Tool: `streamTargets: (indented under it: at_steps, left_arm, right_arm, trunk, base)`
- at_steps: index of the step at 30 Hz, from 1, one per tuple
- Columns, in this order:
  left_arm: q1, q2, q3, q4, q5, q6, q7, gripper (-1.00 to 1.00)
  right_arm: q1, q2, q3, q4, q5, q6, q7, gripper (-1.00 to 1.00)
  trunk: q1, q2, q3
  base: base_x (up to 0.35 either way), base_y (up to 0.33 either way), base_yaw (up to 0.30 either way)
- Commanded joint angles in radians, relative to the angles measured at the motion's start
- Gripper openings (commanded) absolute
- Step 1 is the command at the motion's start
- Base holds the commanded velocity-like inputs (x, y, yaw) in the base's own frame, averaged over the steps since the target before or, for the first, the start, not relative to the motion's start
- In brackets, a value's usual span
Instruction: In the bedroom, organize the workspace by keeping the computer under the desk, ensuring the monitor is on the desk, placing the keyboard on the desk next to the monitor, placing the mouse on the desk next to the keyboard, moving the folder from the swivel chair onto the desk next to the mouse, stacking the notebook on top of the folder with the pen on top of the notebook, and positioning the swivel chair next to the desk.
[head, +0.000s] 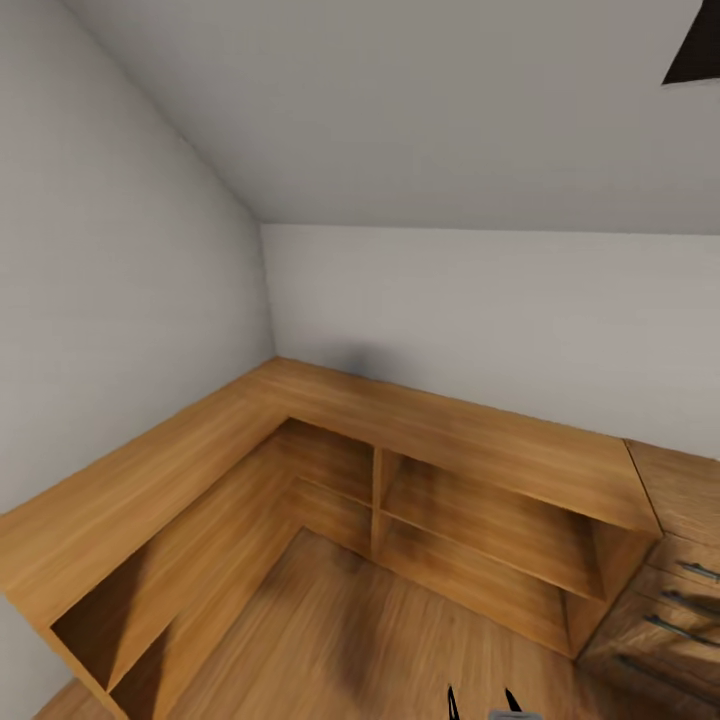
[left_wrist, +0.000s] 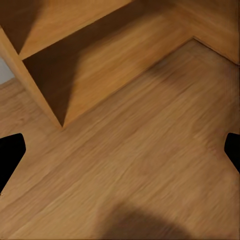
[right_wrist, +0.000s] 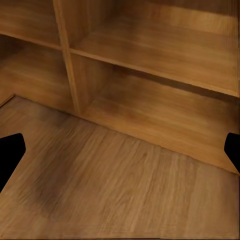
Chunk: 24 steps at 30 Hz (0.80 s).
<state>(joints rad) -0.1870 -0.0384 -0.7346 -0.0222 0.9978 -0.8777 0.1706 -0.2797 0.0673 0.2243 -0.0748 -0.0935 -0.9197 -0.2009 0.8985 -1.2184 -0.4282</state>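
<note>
Here we face bare wooden shelves ahead of both pincers, seemingly spread and empty; driving on risks bumping the shelving.

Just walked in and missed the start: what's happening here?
Nothing is being handled. The robot faces a corner with an L-shaped wooden shelf unit on a wood floor, a wooden chest with bar handles beside it. Both the left gripper and right gripper are open, holding nothing, above the floor.
</note>
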Motion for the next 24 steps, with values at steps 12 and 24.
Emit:
streamTargets:
  at_steps: [12, 24]
  left_arm:
    - [0.000, 0.000, -0.009, -0.001, -0.001, -0.001, 0.010, 1.00]
    - [0.000, 0.000, -0.009, -0.001, -0.001, -0.001, 0.010, 1.00]
  right_arm:
    - [-0.002, 0.000, 0.009, 0.001, -0.009, -0.001, -0.002, 1.00]
    - [-0.001, 0.000, 0.009, 0.001, -0.009, -0.001, -0.002, 1.00]
  trunk:
    - [0.000, -0.001, -0.005]
    - [0.000, -0.001, -0.006]
  base:
    - [0.000, 0.222, -0.294]
    - [0.000, 0.022, -0.294]
